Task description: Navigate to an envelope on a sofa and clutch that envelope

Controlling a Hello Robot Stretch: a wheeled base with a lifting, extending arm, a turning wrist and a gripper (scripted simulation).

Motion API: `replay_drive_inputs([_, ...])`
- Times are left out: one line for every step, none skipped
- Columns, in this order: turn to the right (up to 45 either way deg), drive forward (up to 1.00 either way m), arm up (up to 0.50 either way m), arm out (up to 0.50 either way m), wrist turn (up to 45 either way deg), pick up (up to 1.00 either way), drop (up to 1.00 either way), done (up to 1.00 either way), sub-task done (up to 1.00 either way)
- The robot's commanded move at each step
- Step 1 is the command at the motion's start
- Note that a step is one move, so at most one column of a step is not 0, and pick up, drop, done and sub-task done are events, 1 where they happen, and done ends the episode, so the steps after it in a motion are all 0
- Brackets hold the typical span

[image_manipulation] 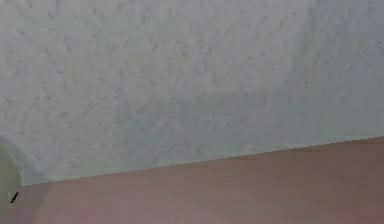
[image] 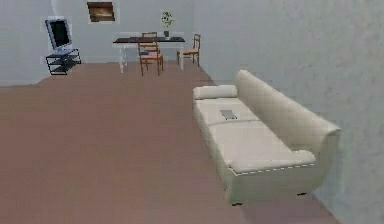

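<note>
Where the reddish-brown floor [image: 100,140] meets the pale grey wall on the forward view's right, a long cream upholstered sofa [image: 270,140] stands with its back against that wall. A small flat grey rectangular item [image: 228,113] lies on the sofa's seat cushion toward the far end, just beside a cream cylindrical bolster [image: 215,92]. At the far end of the room stands a dark-topped table with white legs [image: 135,42], carrying a small potted plant [image: 167,19]. Brown wooden chairs [image: 150,58] are set around it. To its left, a television [image: 59,33] sits on a low dark open stand [image: 63,63], and a framed picture [image: 100,11] hangs on the wall between them. The arm side view presents textured pale grey wall [image_manipulation: 190,80] above a strip of the same floor, with a cream rounded shape [image_manipulation: 5,185] at its lower left edge. The state of the pincer cannot be told.
</note>
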Motion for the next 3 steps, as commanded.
replay_drive_inputs([0.0, 0.25, 0.00, 0.00, 0.0, 0.00, 0.00, 0.00, 0.00])
replay_drive_inputs([-30.0, 0.00, 0.00, 0.00, 0.0, 0.00, 0.00, 0.00, 0.00])
replay_drive_inputs([0.0, 0.50, 0.00, 0.00, 0.0, 0.00, 0.00, 0.00, 0.00])
